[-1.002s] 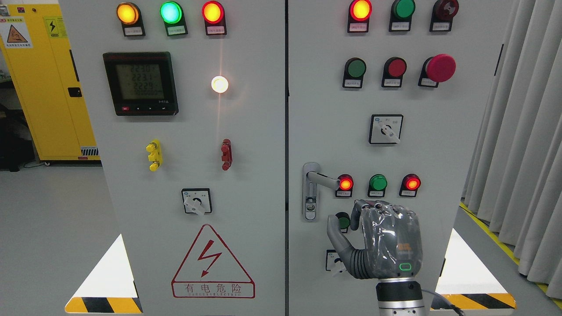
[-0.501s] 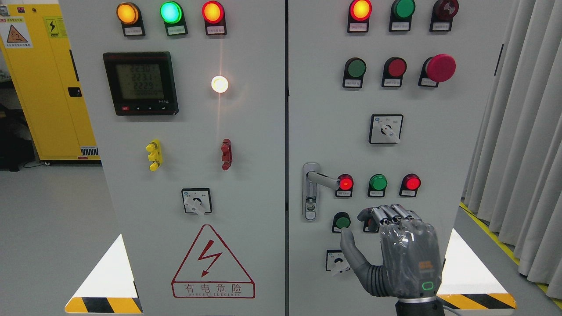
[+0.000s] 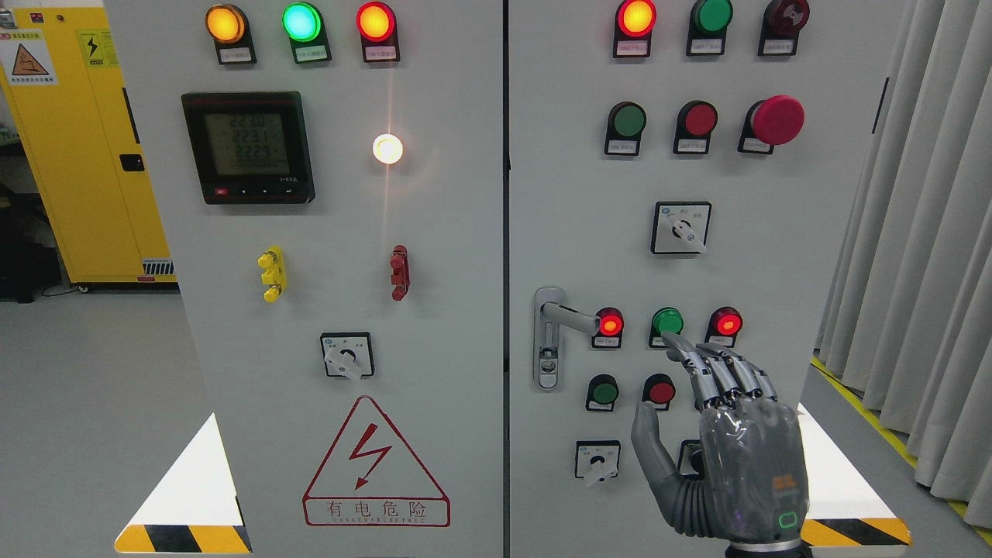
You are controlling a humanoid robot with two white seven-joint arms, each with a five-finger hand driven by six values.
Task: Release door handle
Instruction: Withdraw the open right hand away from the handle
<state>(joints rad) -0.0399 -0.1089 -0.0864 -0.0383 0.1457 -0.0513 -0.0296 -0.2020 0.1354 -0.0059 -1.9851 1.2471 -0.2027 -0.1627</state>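
The metal door handle sits on the left edge of the right cabinet door, its lever pointing right toward a lit red lamp. My right hand rises from the bottom edge, well right of and below the handle, apart from it. Its fingers are stretched out and hold nothing, the thumb spread to the left. The index tip reaches up near the green button. My left arm does not show.
The right door carries rows of lamps, buttons, a big red mushroom stop and rotary switches. The left door has a meter and a hazard sign. Curtains hang at right; a yellow cabinet stands at far left.
My right hand has moved right and upward away from the handle, and its fingers have uncurled from a bent pose to straight and spread. The handle has not moved.
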